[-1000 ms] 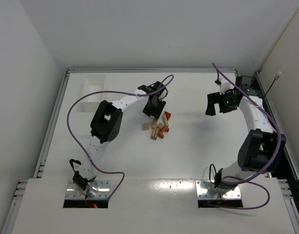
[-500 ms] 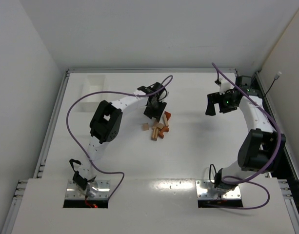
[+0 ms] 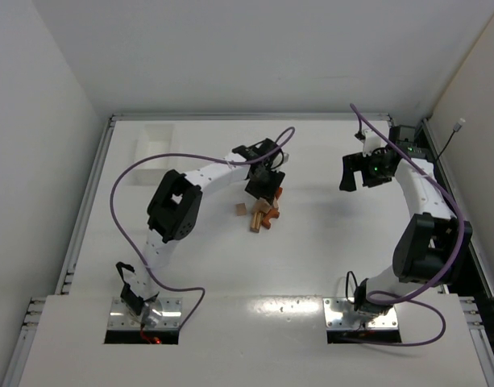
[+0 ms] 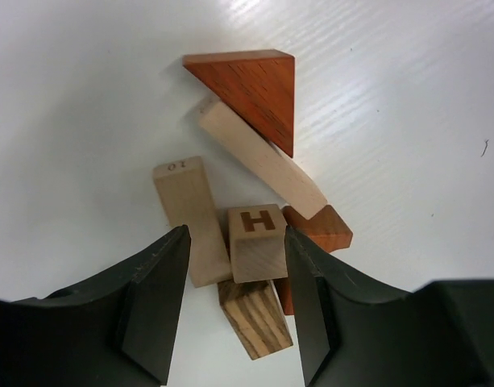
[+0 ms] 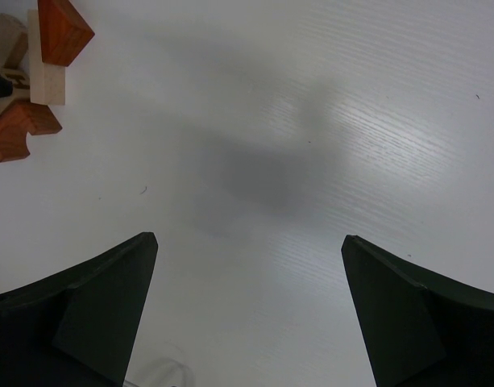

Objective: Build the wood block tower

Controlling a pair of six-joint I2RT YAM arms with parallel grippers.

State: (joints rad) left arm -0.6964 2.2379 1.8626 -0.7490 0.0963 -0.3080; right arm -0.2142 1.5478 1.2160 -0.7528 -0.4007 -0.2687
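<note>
No tower stands yet: at frame centre the left gripper (image 4: 234,234), jaws half-parted, straddles the light tan wooden H-stamped cube (image 4: 259,246) among the jumbled tan and reddish-brown wood blocks (image 3: 263,213) and might pinch the adjoining tan wooden bar (image 4: 188,216) too, scattering the heap, while the right gripper (image 5: 248,239) hangs wide open.

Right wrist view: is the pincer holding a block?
No: the right pincer is open and empty, the wood blocks lying off at the corner.

Cut off at upper left edge, right wrist view: wood blocks (image 5: 47,81). Half hidden behind lettered cube (image 4: 256,242), lower centre, left wrist view: reddish-brown block (image 4: 323,230).
</note>
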